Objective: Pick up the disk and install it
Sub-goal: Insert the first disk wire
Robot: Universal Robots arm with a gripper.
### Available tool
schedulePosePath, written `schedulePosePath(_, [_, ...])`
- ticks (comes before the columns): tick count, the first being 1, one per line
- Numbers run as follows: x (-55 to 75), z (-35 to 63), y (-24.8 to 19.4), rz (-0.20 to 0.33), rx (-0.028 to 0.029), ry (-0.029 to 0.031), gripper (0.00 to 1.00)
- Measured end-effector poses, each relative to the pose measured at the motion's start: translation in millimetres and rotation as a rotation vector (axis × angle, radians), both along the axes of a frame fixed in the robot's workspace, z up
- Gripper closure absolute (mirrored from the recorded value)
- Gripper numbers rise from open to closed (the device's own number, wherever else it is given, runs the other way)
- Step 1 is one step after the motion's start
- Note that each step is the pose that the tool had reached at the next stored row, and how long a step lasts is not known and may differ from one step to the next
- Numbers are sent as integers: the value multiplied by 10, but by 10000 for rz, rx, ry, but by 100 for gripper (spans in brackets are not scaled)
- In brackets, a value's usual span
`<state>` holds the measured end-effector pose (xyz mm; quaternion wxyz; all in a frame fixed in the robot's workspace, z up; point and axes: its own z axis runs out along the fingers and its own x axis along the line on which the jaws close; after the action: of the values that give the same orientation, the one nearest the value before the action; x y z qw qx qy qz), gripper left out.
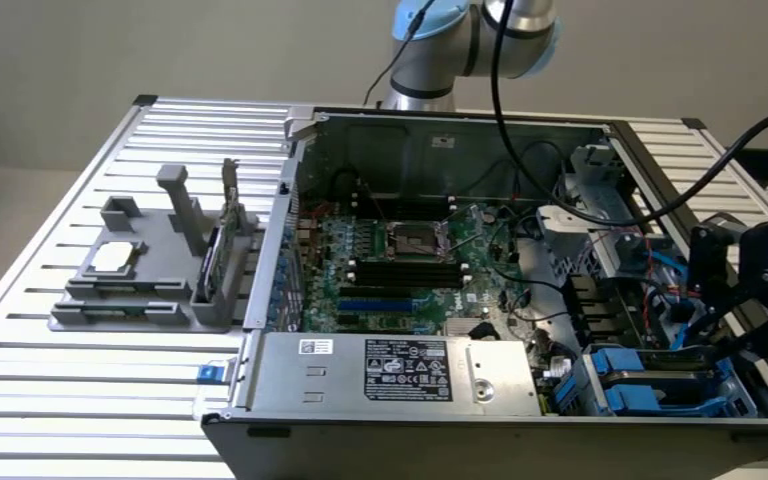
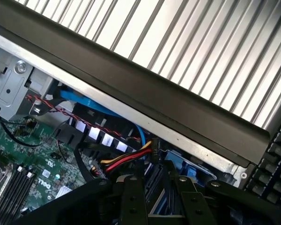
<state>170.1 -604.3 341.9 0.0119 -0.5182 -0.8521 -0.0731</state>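
Observation:
My gripper (image 1: 704,335) reaches down into the drive bay at the near corner of the open computer case (image 1: 291,200), on the exterior view's right. In the wrist view the two black fingers (image 2: 131,201) stand on either side of a grey slab with blue edging, the disk (image 2: 153,185), seen edge-on. My gripper (image 2: 152,182) is shut on it. Blue plastic drive frames (image 1: 651,385) lie in the bay right below the gripper. The disk's label is hidden.
A silver power-supply box (image 1: 398,370) with a white label fills the case's near side, beside the motherboard (image 1: 398,250). Red, yellow and blue cables (image 2: 126,159) run close to the fingers under the case wall (image 2: 154,98). A grey fixture (image 1: 144,275) holding a small silver chip stands on the ribbed table (image 1: 77,400).

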Motion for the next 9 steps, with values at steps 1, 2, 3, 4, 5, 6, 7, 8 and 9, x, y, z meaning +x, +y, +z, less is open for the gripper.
schedulePosePath(1, [1, -3, 0, 0, 11, 0, 69])
schedulePosePath(2, [1, -7, 0, 0, 21, 0, 69])
schedulePosePath(3, [2, -11, 0, 0, 31, 0, 69])
schedulePosePath(4, [2, -19, 0, 0, 45, 0, 69])
schedulePosePath(5, [2, -24, 0, 0, 54, 0, 69])
schedulePosePath(6, [2, -29, 0, 1, 64, 0, 69])
schedulePosePath(7, [2, -33, 0, 1, 75, 0, 69])
schedulePosePath(8, [2, -36, 0, 1, 85, 0, 69])
schedulePosePath(9, [2, -39, 0, 1, 95, 0, 69])
